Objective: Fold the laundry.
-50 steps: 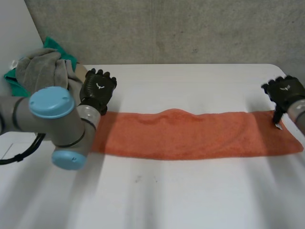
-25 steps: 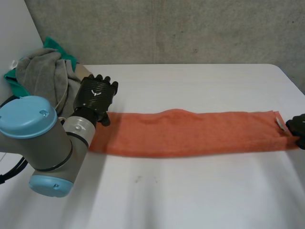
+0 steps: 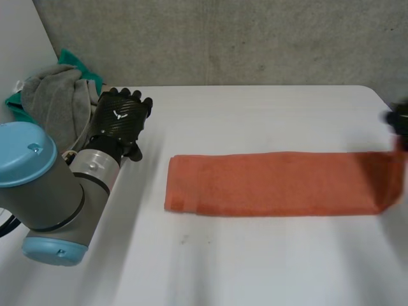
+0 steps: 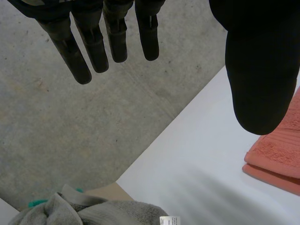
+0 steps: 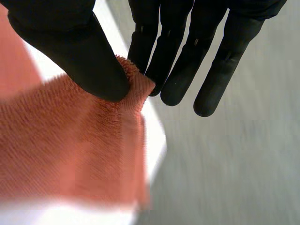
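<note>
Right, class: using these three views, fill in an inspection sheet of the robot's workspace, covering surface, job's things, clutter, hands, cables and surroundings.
Surface: white table, with small faint marks in front of the towel.
Job's things: orange towel, a long strip folded double, lying flat except for its right end, which is lifted.
Clutter: grey towel heaped on a green cloth at the table's far left corner.
Hands: left hand open, fingers straight, beside the heap and off the orange towel; right hand pinches the towel's right end between thumb and fingers.
Cables: black cable at the left arm.
Surroundings: grey concrete wall behind the table.
</note>
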`<state>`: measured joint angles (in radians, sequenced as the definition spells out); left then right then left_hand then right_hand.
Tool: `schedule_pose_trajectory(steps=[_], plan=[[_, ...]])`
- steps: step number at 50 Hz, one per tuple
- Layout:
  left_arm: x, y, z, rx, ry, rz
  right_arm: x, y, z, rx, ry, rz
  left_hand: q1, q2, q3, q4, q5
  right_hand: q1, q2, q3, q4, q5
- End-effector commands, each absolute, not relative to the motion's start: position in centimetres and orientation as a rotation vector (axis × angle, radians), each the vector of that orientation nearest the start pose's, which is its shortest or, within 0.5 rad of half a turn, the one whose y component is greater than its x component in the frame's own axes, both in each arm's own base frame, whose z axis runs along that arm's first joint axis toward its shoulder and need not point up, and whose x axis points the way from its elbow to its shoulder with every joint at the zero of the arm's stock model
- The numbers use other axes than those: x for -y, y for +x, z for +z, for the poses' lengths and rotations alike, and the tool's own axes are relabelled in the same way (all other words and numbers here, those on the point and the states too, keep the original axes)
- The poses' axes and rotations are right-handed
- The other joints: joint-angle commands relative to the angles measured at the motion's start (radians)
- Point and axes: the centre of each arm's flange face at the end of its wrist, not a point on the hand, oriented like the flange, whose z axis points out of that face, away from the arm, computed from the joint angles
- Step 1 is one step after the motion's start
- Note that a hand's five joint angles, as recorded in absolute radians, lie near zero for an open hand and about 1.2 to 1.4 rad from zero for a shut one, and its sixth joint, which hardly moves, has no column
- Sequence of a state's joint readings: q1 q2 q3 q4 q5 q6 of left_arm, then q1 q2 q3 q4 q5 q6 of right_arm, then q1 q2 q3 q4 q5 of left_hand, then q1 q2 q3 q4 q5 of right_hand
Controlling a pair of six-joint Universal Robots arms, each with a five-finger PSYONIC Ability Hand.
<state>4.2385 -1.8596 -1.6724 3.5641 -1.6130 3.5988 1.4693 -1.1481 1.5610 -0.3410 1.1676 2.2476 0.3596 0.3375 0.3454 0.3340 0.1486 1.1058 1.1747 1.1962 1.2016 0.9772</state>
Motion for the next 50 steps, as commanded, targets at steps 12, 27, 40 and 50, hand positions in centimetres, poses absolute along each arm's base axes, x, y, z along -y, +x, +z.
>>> schedule_pose_trajectory(steps=[12, 27, 40, 50], plan=[[25.6, -27.6, 21.7, -2.008, 0.94, -2.221, 21.0, 39.6, 13.6, -1.065, -1.848, -2.015, -0.049, -0.027, -0.035, -0.024, -0.013, 0.29, 0.222, 0.2, 0.195, 0.245], [25.8, -29.0, 22.3, -1.973, 0.961, -2.277, 22.6, 38.0, 15.6, -1.305, -1.638, -1.982, -0.055, -0.033, -0.041, -0.029, -0.019, -0.931, -1.0, -1.022, -1.027, -0.977], [23.5, -34.5, 20.3, -1.978, 1.166, -2.326, 27.4, 25.6, 16.5, -2.263, -1.124, -1.636, -0.061, -0.039, -0.047, -0.035, -0.024, -0.931, -1.0, -1.022, -1.027, -0.977], [23.2, -36.9, 16.2, -2.043, 1.278, -2.245, 30.1, 22.1, 13.3, -2.344, -1.36, -1.74, -0.061, -0.039, -0.047, -0.035, -0.024, -0.277, -0.346, -0.368, -0.373, -0.323]])
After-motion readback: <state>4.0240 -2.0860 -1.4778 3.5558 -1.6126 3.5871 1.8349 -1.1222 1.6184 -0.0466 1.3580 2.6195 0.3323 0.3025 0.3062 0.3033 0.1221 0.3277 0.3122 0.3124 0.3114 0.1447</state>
